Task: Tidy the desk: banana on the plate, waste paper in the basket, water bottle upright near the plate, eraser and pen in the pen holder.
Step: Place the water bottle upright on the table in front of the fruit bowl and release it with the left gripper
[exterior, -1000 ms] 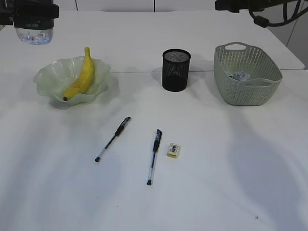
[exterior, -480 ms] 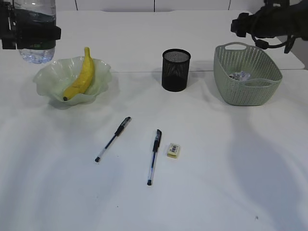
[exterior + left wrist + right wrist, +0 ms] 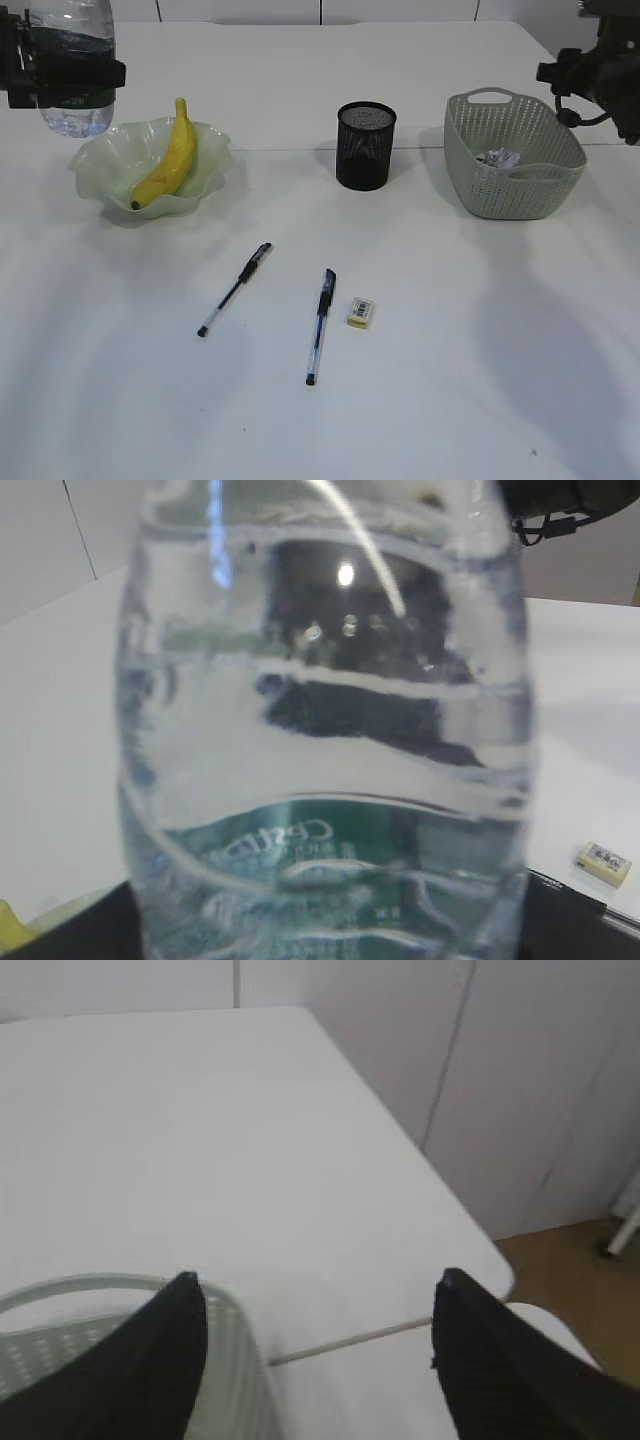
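Banana (image 3: pixel 168 160) on plate (image 3: pixel 100 160), paper (image 3: pixel 497 158) in basket (image 3: pixel 560 170). Left gripper (image 3: pixel 62 72) clamping bottle (image 3: pixel 72 60) above plate; right gripper (image 3: pixel 315 1355) spread, empty. Pens (image 3: pixel 320 322), eraser (image 3: pixel 361 312) pending.

Banana (image 3: pixel 170 160) lies in green plate (image 3: pixel 105 160). Clear water bottle (image 3: pixel 72 60) upright, raised at plate's 10 o'clock. Crumpled paper (image 3: pixel 497 158) in basket (image 3: pixel 520 190). Two pens (image 3: pixel 320 325), eraser (image 3: pixel 361 312) at 6 o'clock of mesh holder (image 3: pixel 365 145).
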### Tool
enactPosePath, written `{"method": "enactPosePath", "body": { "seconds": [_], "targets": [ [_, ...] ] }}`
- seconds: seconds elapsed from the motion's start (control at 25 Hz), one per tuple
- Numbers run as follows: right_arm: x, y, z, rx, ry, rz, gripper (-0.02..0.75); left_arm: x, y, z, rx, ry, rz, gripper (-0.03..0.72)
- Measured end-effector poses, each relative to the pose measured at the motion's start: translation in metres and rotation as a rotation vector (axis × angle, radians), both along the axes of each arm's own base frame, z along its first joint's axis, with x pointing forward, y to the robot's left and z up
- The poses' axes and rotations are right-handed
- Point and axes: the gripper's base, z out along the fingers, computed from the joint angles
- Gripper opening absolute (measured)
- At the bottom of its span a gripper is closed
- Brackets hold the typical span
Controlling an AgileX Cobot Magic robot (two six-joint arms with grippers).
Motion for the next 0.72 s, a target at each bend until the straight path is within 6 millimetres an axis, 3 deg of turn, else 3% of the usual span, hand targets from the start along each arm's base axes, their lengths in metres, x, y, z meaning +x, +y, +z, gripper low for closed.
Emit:
{"method": "enactPosePath", "body": {
  "seconds": [0.28,0.48,0.72],
  "targets": [
    [-0.036,-0.026,0.007,-0.037,-0.095,-0.342,0.528,0.000,0.000,0.000,0.001,-0.001,0.000,0.380],
    [-0.060,-0.033,0.014,-0.036,-0.104,-0.454,0.528,-0.001,0.000,-0.003,0.007,0.008,-0.004,0.380],
    [-0.077,-0.042,0.015,0.010,-0.125,-0.639,0.528,-0.012,-0.001,-0.029,-0.021,0.023,0.017,0.380]
  ]
}}
